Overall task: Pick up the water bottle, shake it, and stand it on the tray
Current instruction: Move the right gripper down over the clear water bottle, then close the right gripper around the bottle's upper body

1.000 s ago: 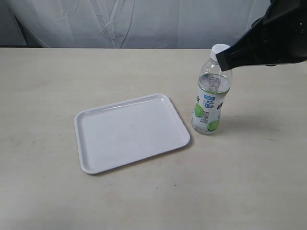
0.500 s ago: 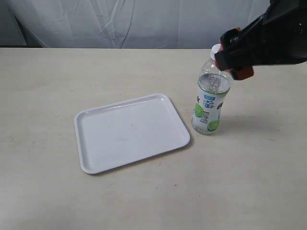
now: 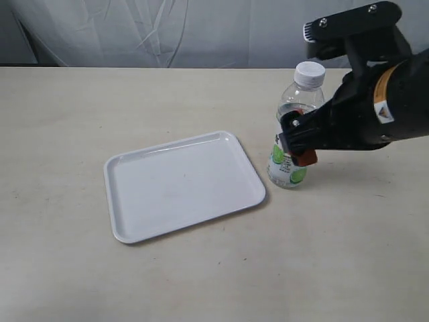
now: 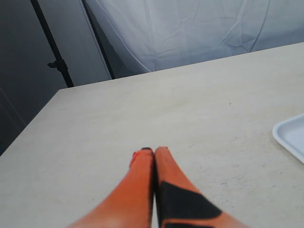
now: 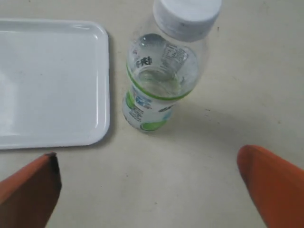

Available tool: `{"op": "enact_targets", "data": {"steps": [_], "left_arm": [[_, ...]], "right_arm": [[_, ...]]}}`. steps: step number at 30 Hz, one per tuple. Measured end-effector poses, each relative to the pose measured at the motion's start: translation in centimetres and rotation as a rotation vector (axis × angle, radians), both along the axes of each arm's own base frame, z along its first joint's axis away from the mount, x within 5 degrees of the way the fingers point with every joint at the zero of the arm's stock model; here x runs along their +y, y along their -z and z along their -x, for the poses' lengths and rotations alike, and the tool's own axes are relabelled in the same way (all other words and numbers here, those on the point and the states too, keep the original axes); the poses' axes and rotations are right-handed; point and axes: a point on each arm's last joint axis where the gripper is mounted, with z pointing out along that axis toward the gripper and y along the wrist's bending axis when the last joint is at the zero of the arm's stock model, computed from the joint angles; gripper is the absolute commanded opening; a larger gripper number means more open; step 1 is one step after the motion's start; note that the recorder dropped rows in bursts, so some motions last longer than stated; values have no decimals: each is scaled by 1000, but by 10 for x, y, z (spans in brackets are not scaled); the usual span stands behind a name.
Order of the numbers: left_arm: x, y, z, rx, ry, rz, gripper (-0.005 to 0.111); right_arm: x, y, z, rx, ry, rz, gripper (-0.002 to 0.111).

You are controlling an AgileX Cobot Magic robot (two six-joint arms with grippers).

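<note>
The water bottle (image 3: 293,127) stands upright on the table just right of the tray (image 3: 181,184), clear with a white cap and a green-and-blue label. My right gripper (image 3: 299,142) hangs beside its right side at label height, open wide. In the right wrist view the bottle (image 5: 161,76) stands beyond the spread orange fingers (image 5: 273,183), with nothing between them, and the tray (image 5: 47,80) lies next to it. My left gripper (image 4: 154,153) is shut and holds nothing, over bare table. Only a corner of the tray (image 4: 290,137) shows there.
The beige table (image 3: 80,107) stretches around the tray and bottle. A white cloth backdrop (image 3: 167,33) hangs behind the far edge. A dark stand pole (image 4: 52,47) is off the table's side in the left wrist view.
My right arm has come down from near the bottle's cap to label height beside it. The bottle and tray have not moved.
</note>
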Motion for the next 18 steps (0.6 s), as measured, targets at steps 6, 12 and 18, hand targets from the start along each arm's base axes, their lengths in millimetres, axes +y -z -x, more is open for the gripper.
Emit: {"op": "enact_targets", "data": {"steps": [6, 12, 18], "left_arm": [[0, 0, 0, 0, 0, 0, 0], [0, 0, 0, 0, 0, 0, 0], [0, 0, 0, 0, 0, 0, 0]], "right_arm": [[15, 24, -17, -28, 28, -2, 104], [23, 49, -31, -27, 86, 57, 104], [30, 72, -44, -56, 117, 112, 104]]}}
